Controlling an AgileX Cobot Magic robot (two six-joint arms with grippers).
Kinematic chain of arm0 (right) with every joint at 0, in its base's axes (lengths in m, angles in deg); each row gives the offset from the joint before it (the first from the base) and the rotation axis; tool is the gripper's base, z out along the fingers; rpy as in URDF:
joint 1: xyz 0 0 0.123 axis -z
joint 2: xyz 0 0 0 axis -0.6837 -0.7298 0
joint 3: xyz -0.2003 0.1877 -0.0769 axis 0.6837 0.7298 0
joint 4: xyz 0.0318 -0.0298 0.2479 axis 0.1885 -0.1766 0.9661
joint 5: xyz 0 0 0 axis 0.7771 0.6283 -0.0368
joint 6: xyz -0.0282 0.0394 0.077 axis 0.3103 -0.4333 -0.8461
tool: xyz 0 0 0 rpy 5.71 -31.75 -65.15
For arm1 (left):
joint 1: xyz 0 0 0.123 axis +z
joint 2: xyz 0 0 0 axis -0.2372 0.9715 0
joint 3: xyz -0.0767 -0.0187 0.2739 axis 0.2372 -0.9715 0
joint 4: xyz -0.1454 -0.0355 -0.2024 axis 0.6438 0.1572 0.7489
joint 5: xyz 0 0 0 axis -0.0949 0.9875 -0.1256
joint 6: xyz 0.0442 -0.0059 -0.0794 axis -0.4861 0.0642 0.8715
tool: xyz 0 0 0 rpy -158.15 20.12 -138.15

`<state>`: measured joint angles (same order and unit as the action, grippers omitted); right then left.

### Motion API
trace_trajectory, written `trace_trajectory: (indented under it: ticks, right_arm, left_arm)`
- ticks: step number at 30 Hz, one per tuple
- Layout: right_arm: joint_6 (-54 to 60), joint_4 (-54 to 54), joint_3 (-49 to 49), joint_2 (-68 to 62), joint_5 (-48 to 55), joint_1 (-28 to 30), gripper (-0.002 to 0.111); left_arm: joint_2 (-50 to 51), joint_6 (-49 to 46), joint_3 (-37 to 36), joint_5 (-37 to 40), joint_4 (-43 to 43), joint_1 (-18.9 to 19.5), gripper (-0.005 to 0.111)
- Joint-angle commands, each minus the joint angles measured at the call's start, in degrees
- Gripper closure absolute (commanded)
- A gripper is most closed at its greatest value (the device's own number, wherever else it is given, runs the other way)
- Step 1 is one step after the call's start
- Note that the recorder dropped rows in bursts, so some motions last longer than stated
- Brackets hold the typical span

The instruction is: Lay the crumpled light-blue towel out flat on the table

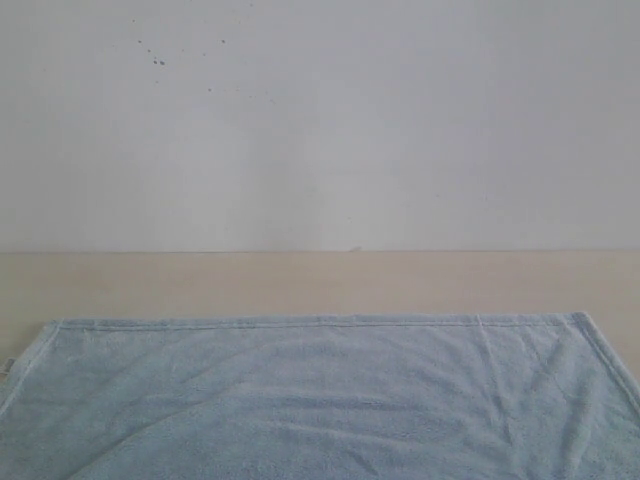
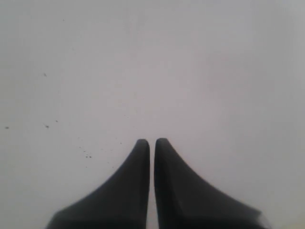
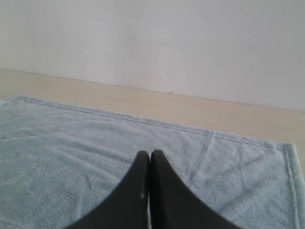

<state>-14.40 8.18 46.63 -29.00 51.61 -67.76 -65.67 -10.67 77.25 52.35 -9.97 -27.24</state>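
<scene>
The towel lies spread across the desk, its far hem straight and only faint creases showing. The left tool, facing the white wall, and the right tool, over the cloth, are both pinched tight on nothing. It looks soft, light and limp, so it's best pinched at a hemmed corner, since mid-cloth would just bunch.

My towel lies spread flat, light-blue & fluffy, w/ a narrow stitched hem along the far edge and some soft creases twd. the right corner. It rests on the table, pale beige & smooth; a bare strip shows beyond the hem.
</scene>
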Motion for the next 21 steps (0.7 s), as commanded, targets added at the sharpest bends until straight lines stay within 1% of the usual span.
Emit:
trace_trajectory:
  ticks: [1, 4, 8, 14, 21]
  right_arm:
    - [0.0, -0.4, 0.0, 0.3, -0.6, 0.1, 0.108]
    - [0.0, -0.4, 0.0, 0.3, -0.6, 0.1, 0.108]
    - [0.0, -0.4, 0.0, 0.3, -0.6, 0.1, 0.108]
    - [0.0, -0.4, 0.0, 0.3, -0.6, 0.1, 0.108]
    - [0.0, -0.4, 0.0, 0.3, -0.6, 0.1, 0.108]
  left_arm:
    - [-0.5, -16.3, -0.2, 2.3, 12.8, -2.5, 0.103]
    - [-0.5, -15.7, -0.2, 4.9, 12.8, -2.5, 0.103]
    - [-0.5, -15.6, -0.2, 5.6, 11.9, -2.5, 0.103]
    - [-0.5, -15.6, -0.4, 10.3, 11.0, -2.5, 0.103]
    - [-0.5, -15.6, -4.5, 9.7, 12.3, -2.5, 0.103]
